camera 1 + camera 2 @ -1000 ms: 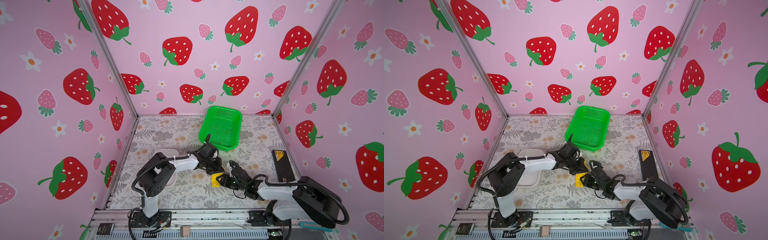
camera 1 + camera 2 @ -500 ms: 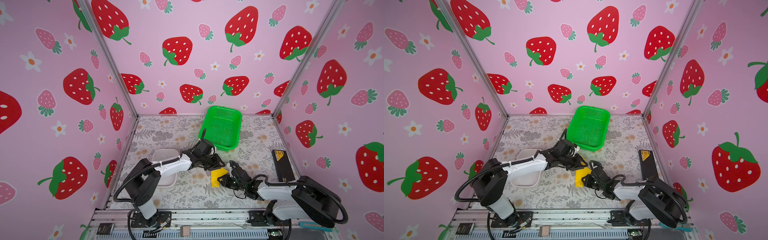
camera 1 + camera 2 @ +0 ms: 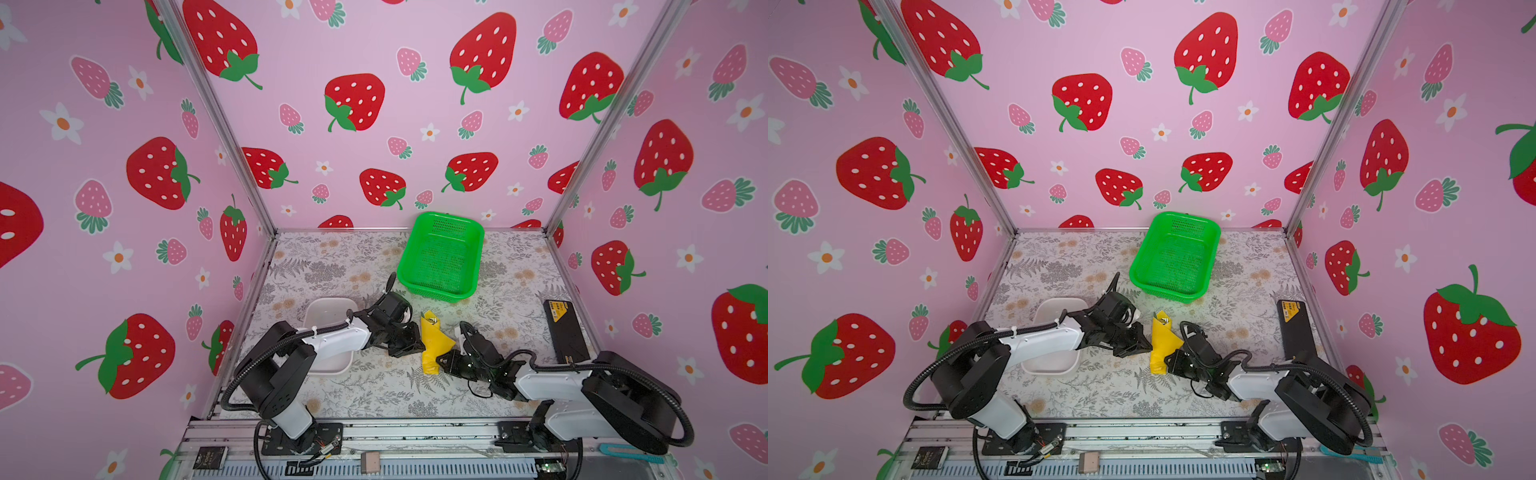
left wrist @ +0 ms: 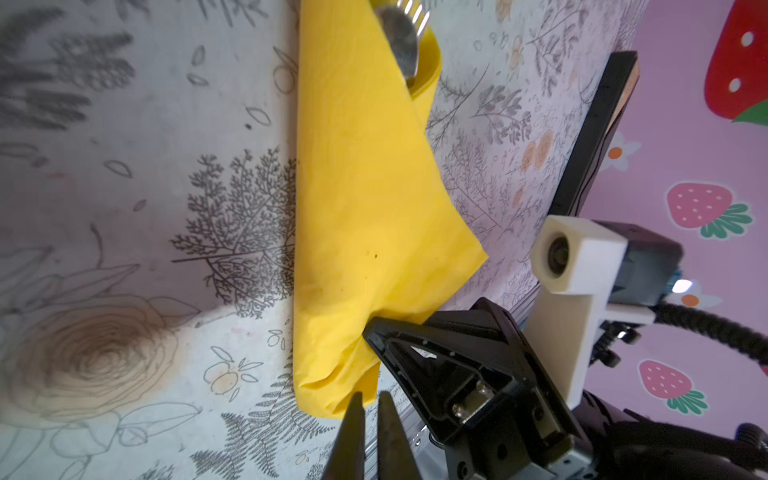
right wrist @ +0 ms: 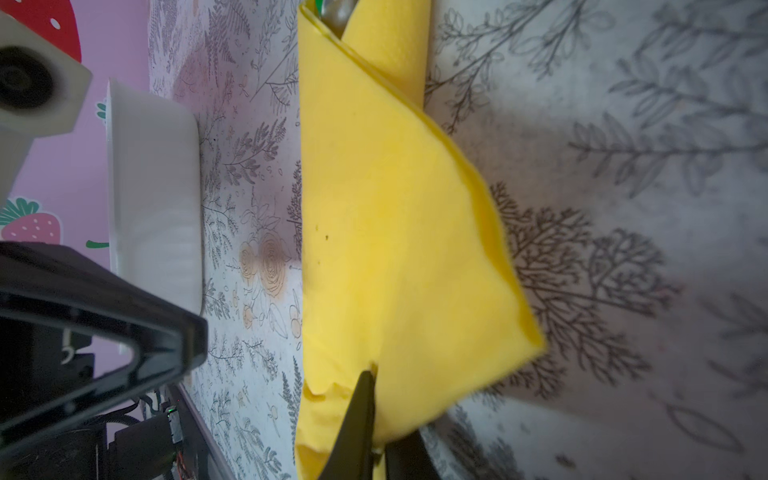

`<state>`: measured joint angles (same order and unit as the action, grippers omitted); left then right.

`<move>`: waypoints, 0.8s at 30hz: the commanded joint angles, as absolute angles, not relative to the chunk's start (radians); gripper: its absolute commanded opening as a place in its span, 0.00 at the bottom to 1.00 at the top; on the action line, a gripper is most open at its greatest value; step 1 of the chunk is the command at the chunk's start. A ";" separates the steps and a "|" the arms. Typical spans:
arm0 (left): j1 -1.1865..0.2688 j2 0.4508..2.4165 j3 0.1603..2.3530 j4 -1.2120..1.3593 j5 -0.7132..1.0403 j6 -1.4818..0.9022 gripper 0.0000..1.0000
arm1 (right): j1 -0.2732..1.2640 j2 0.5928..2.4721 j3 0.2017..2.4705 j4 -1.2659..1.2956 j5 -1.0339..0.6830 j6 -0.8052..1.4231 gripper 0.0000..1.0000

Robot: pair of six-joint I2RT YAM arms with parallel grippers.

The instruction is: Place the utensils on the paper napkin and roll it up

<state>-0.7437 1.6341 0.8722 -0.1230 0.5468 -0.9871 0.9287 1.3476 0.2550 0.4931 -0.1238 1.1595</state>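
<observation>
Floral-print tabletop [image 3: 374, 399] covers the cell floor between pink strawberry-print walls.

Nearest the front rail, the right gripper [image 3: 443, 360] lies low at the near end of the paper napkin [image 3: 432, 343]. Its jaws are closed on a fold of the yellow paper. The right wrist view shows the paper pinched between the two fingers [image 5: 359, 415].

Just beyond, on the opposite side, the left gripper [image 3: 419, 343] is held just off the roll's left edge. Its jaws are closed to a thin slit. The fingertips [image 4: 355, 419] are clear of the roll, with no paper between them.

The napkin lies mid-table as a roll running front to back, with one loose triangular flap spread toward the right arm. The utensils [image 4: 405, 39] are inside it. A spoon bowl and fork tines protrude from the far, open end, and the handles are hidden.

Left of the roll sits the white tray [image 3: 324, 316], partly covered by the left arm; its visible floor is plain white. A flat black box [image 3: 565, 332] lies by the right wall. Farthest back, the green mesh basket [image 3: 440, 262] shows bare mesh across its floor.
</observation>
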 commanded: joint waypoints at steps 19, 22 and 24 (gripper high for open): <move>-0.836 1.784 1.010 -0.302 0.603 -0.847 0.03 | 0.921 1.378 0.255 0.479 -0.122 1.180 0.09; -0.846 1.814 1.021 -0.290 0.618 -0.851 0.03 | 0.922 1.379 0.255 0.479 -0.123 1.178 0.10; -0.854 1.832 1.033 -0.293 0.624 -0.848 0.03 | 0.922 1.381 0.256 0.479 -0.124 1.178 0.09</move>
<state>-0.8402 1.8072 0.9939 -0.2661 0.6014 -0.8639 0.9260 1.3605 0.2550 0.5064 -0.1307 1.1629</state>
